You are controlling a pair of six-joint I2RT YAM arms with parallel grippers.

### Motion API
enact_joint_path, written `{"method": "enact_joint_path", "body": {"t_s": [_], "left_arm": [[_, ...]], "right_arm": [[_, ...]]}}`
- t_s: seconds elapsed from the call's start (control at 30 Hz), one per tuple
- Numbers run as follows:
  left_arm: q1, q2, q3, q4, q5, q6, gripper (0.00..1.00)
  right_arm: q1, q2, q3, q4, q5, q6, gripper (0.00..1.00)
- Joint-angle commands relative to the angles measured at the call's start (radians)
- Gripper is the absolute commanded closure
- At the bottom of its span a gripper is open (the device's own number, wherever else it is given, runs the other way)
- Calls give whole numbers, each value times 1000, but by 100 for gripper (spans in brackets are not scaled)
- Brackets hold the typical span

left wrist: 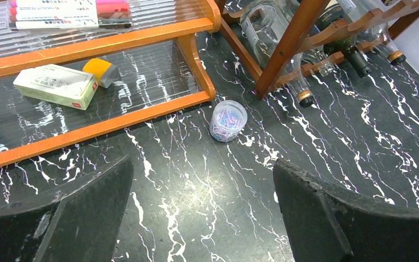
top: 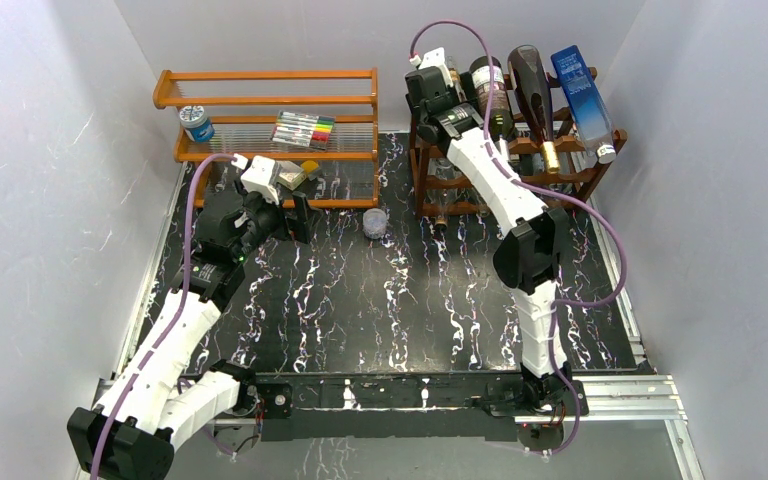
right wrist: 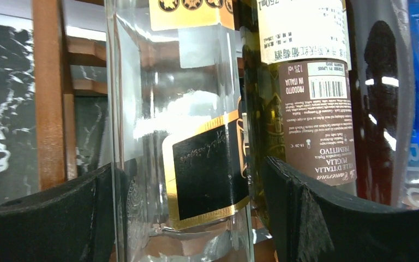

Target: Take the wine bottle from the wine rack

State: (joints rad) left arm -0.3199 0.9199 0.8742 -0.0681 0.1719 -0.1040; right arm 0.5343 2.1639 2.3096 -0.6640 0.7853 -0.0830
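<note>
Holding right claw (right wrist: 188, 166) wide apart, framing clear glass bottle (right wrist: 180, 109) on wine rack (right wrist: 49, 93) at far right corner of desk (top: 400, 300); judging glass heavy, slick, breakable; favouring mid-body hold.

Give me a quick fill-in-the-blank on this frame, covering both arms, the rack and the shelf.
1. The right gripper straddles a clear bottle on the wine rack, jaws ____.
2. The left gripper hangs above the ____, holding nothing.
3. The marker pack lies on the ____ wooden shelf.
Missing words: open; table; orange.
</note>
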Motion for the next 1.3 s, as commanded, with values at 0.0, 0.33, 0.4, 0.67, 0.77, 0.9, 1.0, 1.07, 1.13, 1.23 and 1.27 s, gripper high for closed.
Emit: {"method": "enact_joint_path", "body": {"t_s": [0.0, 0.33, 0.4, 0.67, 0.77, 0.9, 1.0, 1.07, 1.13, 1.23, 1.27], "left_arm": [[-9, -9, -1, 11, 0, 12, 2], [-13, -8, -1, 11, -3, 11, 2], [-14, -9, -1, 12, -3, 12, 2], [-13, -8, -3, 11, -3, 12, 2], [-13, -8, -3, 11, -2, 11, 2], [-14, -6, -4, 11, 0, 10, 2], [-13, -3, -4, 11, 1, 9, 2], [-13, -2, -4, 11, 3, 8, 2], [-13, -1, -4, 12, 3, 9, 2], [-13, 3, -4, 12, 3, 9, 2], [-13, 6, -4, 13, 3, 8, 2]], "right_arm": [[17, 22, 56, 58, 141, -89, 2], [38, 33, 47, 84, 152, -111, 12], [38, 32, 47, 75, 139, -93, 13], [29, 26, 45, 64, 99, -46, 2], [18, 21, 45, 49, 52, -11, 4], [4, 20, 48, 28, 7, 23, 10], [2, 16, 51, 26, -9, 32, 17], [1, 14, 68, 18, -24, 38, 22], [3, 1, 80, 14, -46, 54, 29], [2, -41, 74, 36, -91, 79, 37], [1, -65, 69, 47, -107, 89, 38]]}}
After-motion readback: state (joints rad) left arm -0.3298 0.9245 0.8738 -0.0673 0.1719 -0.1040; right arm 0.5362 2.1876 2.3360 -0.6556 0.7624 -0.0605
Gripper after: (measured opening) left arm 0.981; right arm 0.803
